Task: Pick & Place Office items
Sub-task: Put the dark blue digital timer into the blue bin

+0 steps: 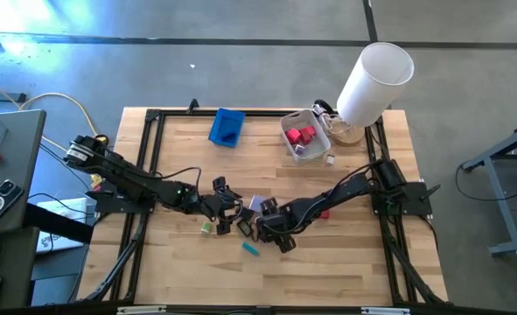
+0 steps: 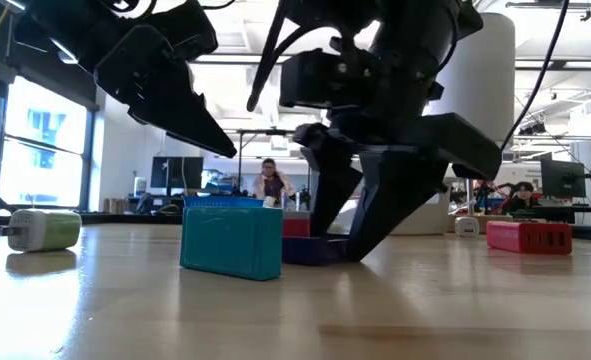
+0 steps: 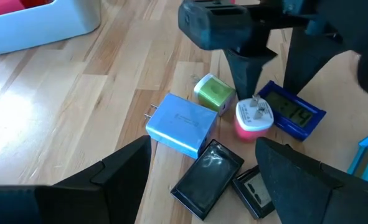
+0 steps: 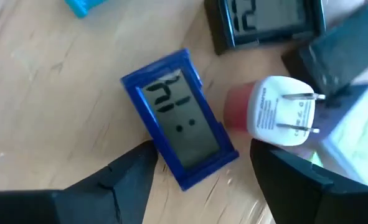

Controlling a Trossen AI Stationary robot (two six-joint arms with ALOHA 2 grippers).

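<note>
The counter [image 1: 328,262] is light brown wood with stripes of paler and darker boards. Both arms are black, and so is the right claw [image 4: 199,186]. A little clock [image 4: 180,124] has a bright blue frame and a grey screen with dark digits. Next to it a plug [image 4: 274,112] is white on its face and pink-red behind. Another plug [image 3: 213,92] is shiny green, and a bigger block [image 3: 182,123] is light blue. A flat box [image 3: 207,177] is black. The tray [image 1: 227,128] is blue. The bin [image 1: 303,153] is whitish with red pieces [image 1: 300,135] inside.
</note>
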